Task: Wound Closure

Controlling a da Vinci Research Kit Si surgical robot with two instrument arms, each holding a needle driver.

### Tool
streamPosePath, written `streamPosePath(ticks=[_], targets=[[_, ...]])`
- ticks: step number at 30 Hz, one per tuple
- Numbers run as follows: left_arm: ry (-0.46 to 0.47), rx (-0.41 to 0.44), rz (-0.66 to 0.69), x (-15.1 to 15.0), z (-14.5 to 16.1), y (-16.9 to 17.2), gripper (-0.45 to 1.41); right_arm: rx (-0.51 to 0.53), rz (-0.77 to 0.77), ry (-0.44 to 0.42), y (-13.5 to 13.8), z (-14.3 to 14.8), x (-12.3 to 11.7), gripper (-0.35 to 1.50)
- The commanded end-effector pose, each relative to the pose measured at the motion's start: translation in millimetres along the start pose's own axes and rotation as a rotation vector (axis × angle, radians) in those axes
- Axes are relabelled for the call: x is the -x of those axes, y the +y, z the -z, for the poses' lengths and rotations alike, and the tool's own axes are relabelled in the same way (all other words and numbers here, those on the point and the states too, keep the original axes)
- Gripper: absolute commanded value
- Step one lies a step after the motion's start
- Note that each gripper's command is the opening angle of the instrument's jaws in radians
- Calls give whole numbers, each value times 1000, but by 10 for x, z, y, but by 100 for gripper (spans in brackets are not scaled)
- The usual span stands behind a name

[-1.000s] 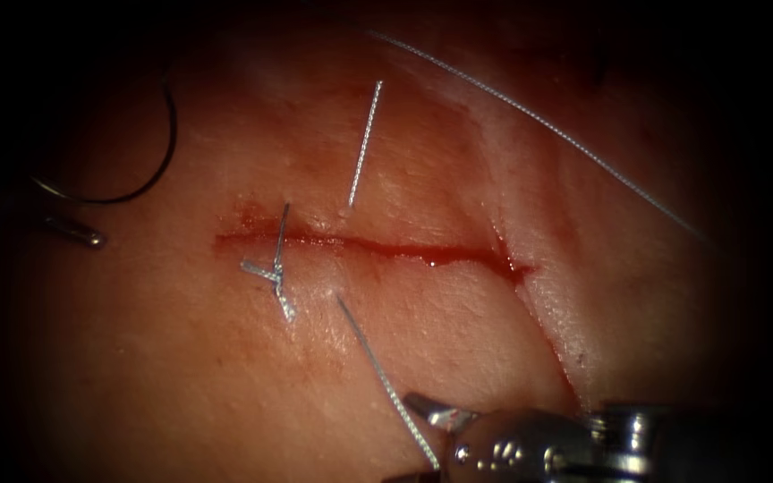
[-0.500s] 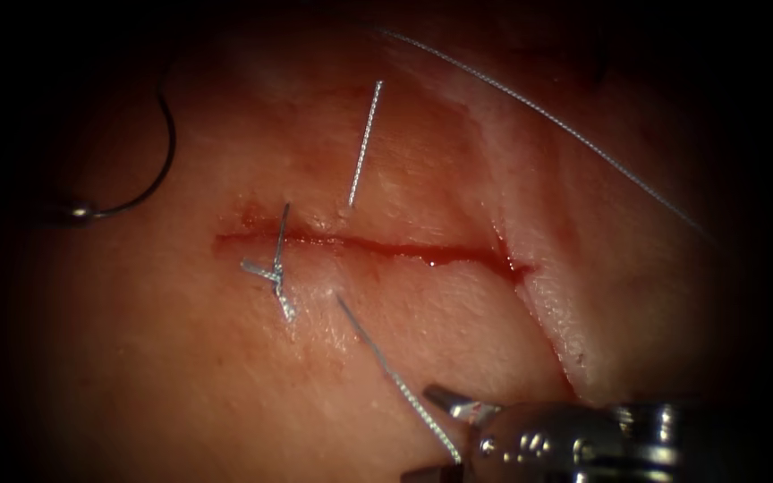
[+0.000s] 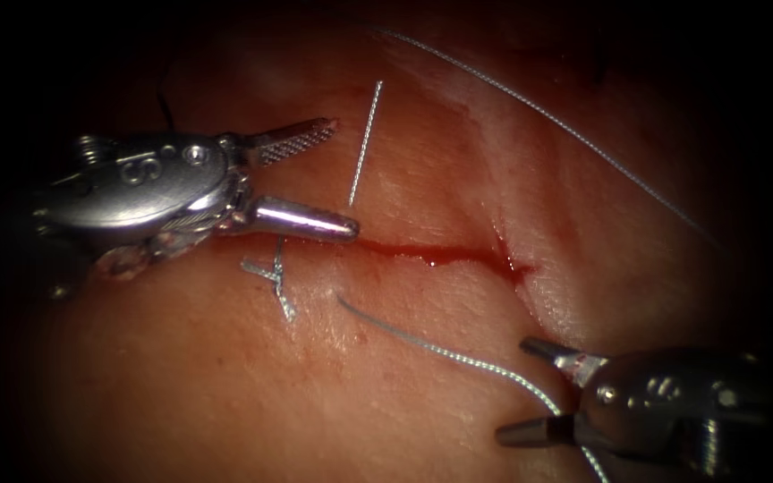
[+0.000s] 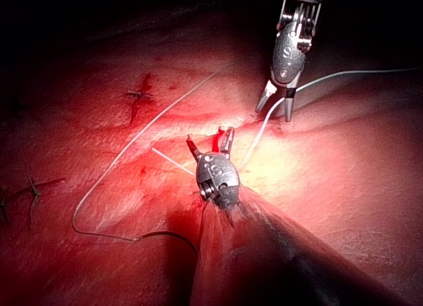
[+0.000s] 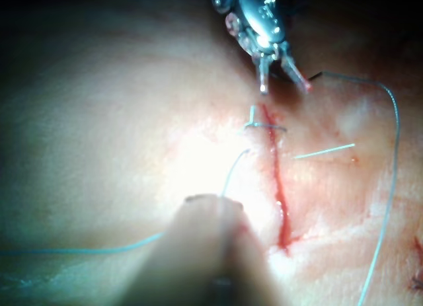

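Filling the field, the pale pink pork-belly tissue carried a horizontal red cut with red fluid pooled along it. The silver left needle driver tool lay over the cut's left end, jaws spread apart and holding nothing. The silver right needle driver tool sat below the cut's right end, jaws parted with the thin grey braided thread running between them; a grip could not be confirmed. That thread emerged from the tissue just below the cut, and a second strand rose above it. A tied stitch with short cut ends crossed the cut's left end. The needle lay at the upper left of the field, partly hidden behind the left needle driver tool.
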Motion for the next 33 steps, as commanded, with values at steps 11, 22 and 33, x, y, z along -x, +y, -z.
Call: streamPosePath(ticks=[11, 22, 33], targets=[[-35, 32, -20, 50, -5, 17, 42, -67, 53, -60, 19, 20, 26, 146], [-45, 49, -48, 73, -19, 43, 34, -362, -230, 226, 38, 39, 13, 143], [-56, 79, -72, 88, -32, 67, 27, -359, -376, 383, 60, -17, -21, 136]])
